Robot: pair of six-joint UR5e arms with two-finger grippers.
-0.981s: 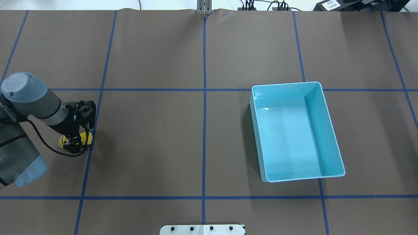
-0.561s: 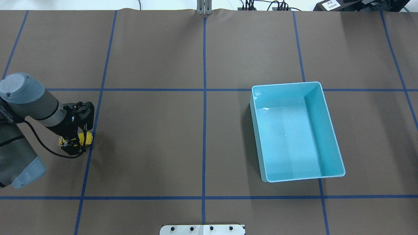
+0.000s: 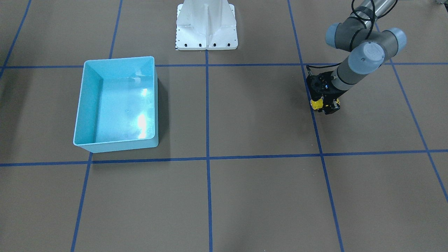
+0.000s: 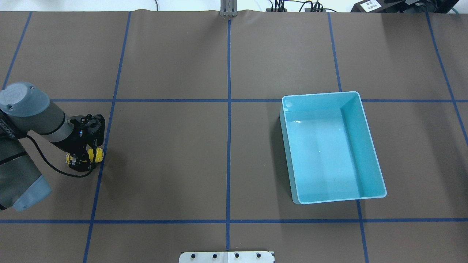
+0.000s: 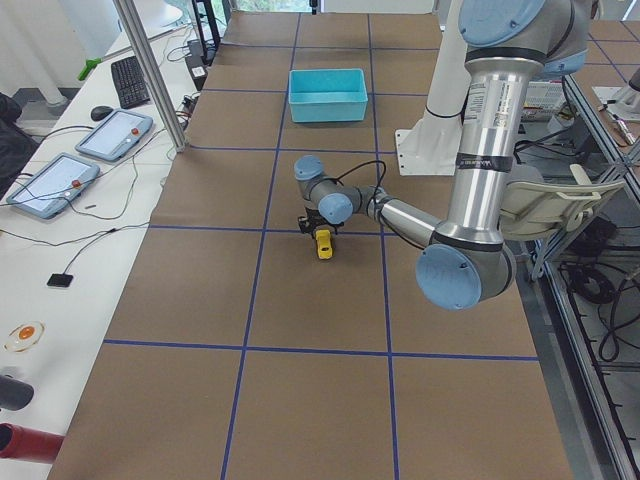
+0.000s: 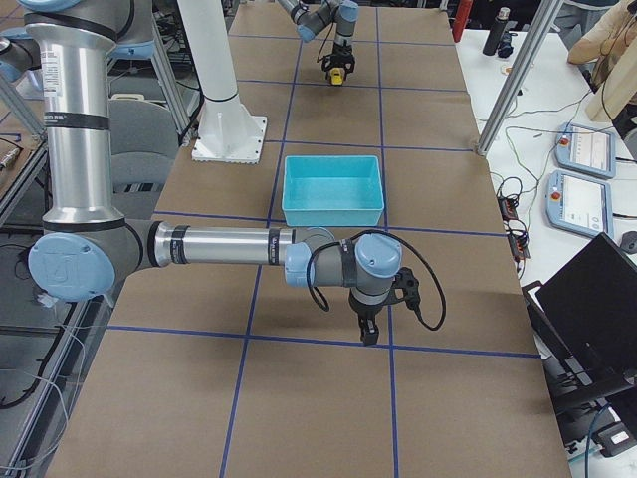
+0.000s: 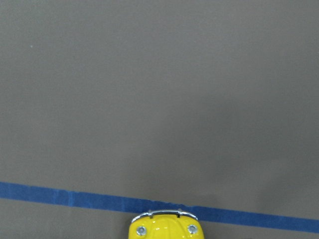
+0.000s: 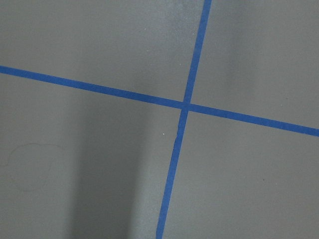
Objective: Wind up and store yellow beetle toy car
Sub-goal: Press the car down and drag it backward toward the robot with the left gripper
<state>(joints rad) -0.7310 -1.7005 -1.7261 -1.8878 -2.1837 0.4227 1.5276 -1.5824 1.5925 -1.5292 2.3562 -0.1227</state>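
The yellow beetle toy car stands on the brown table at the far left, its nose on a blue tape line. It also shows in the front view and the left wrist view. My left gripper is down over the car, its black fingers on either side of the car, still wide open. The light blue bin stands far to the right, with nothing in it. My right gripper shows in the right side view and at the top edge of the left side view, pointing down over the table; whether it is open or shut I cannot tell.
The white robot base plate is at the table's near edge. Blue tape lines divide the mat into squares. The bin is about two squares away from the car. The right wrist view shows only a tape crossing.
My left arm has shifted slightly left and the gripper has begun to close over the car. The car has stayed in place. The bin has not moved.
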